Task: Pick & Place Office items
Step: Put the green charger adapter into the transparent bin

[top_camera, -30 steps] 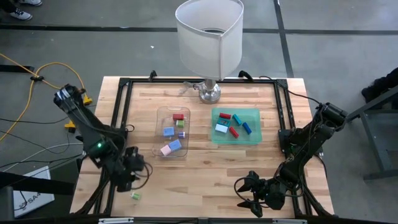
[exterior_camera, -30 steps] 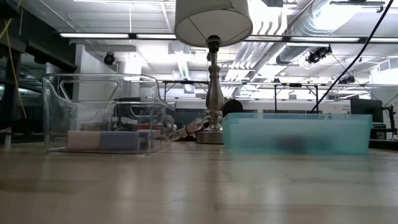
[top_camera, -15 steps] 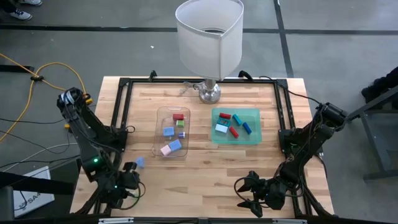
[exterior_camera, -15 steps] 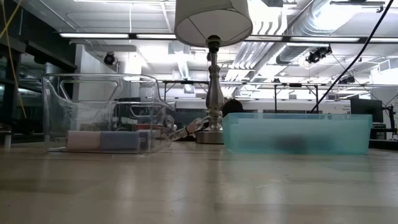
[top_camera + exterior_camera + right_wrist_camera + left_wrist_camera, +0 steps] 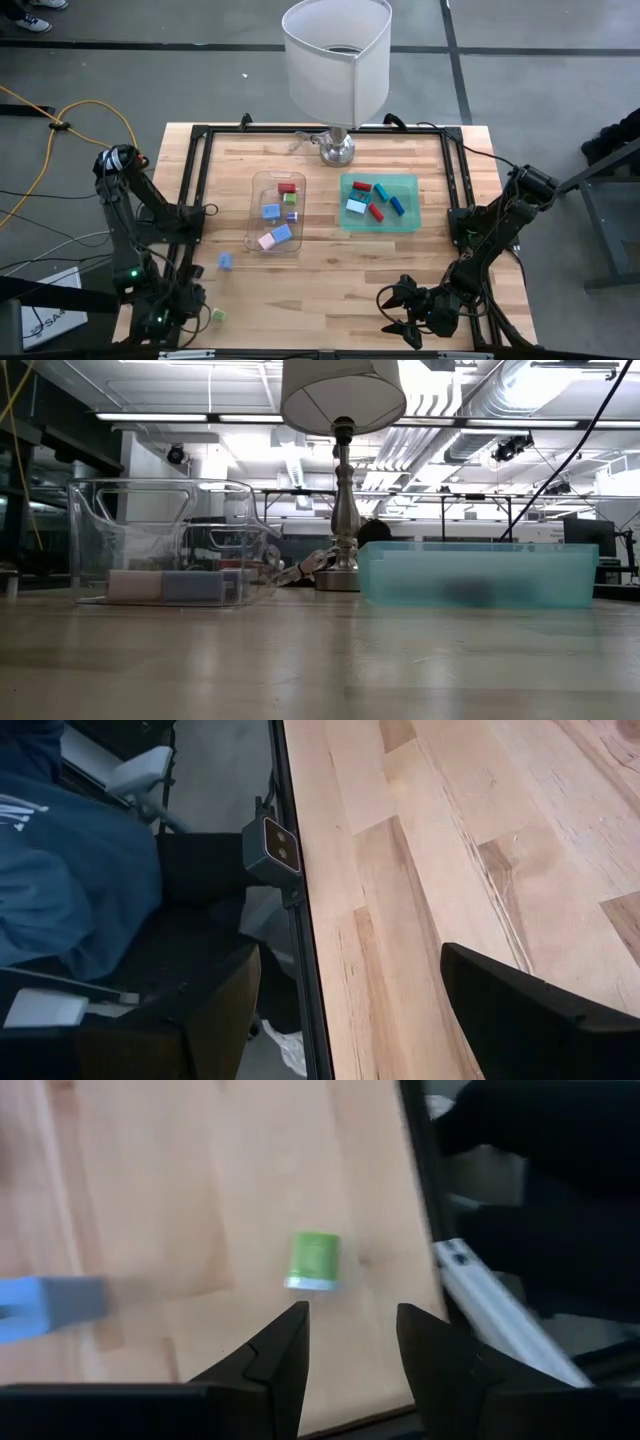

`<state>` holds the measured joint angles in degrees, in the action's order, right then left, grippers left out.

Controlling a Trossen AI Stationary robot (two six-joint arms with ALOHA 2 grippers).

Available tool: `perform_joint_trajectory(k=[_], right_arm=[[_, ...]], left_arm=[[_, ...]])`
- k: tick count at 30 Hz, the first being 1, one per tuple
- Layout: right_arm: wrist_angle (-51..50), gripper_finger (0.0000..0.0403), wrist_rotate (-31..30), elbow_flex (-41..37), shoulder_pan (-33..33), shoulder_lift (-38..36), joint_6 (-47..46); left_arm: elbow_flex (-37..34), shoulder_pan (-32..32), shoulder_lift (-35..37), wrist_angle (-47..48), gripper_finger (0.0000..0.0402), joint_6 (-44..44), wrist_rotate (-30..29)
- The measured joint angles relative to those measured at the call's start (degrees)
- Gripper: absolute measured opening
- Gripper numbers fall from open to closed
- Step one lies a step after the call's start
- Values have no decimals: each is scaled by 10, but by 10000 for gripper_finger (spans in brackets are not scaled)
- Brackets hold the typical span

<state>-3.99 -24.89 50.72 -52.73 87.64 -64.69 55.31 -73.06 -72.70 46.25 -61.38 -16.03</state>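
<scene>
Two office items lie loose on the wood near the near-left corner: a small blue block (image 5: 225, 260) (image 5: 50, 1305) and a green piece (image 5: 218, 315) (image 5: 314, 1260). My left gripper (image 5: 188, 300) (image 5: 352, 1320) hangs open just short of the green piece and touches nothing. Several more pieces lie flat in the clear tray (image 5: 256, 190) and several in the green tray (image 5: 410, 182). My right gripper (image 5: 388, 311) waits open by the near edge, and both fingers show in its wrist view.
A lamp (image 5: 337, 60) stands at the far middle, its shade overhanging the table. The black frame rail (image 5: 195, 180) runs round the tabletop. In the low view the clear tray (image 5: 165, 540) and green tray (image 5: 480, 573) stand side by side, with bare wood in front of them.
My left arm has drawn back toward the table's near-left corner. The blue block, hidden under the gripper a second ago, now lies uncovered on the wood. The green piece has stayed where it was.
</scene>
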Motion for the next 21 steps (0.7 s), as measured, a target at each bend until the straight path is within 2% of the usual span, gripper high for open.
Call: perform_joint_trajectory(k=[5,10,21], right_arm=[[0,298,0,0,0,0,0],[0,298,0,0,0,0,0],[0,298,0,0,0,0,0]], left_arm=[[0,7,0,43,145,1,-21],[2,15,-7,39,145,11,-2],[54,11,-95,38,145,17,15]])
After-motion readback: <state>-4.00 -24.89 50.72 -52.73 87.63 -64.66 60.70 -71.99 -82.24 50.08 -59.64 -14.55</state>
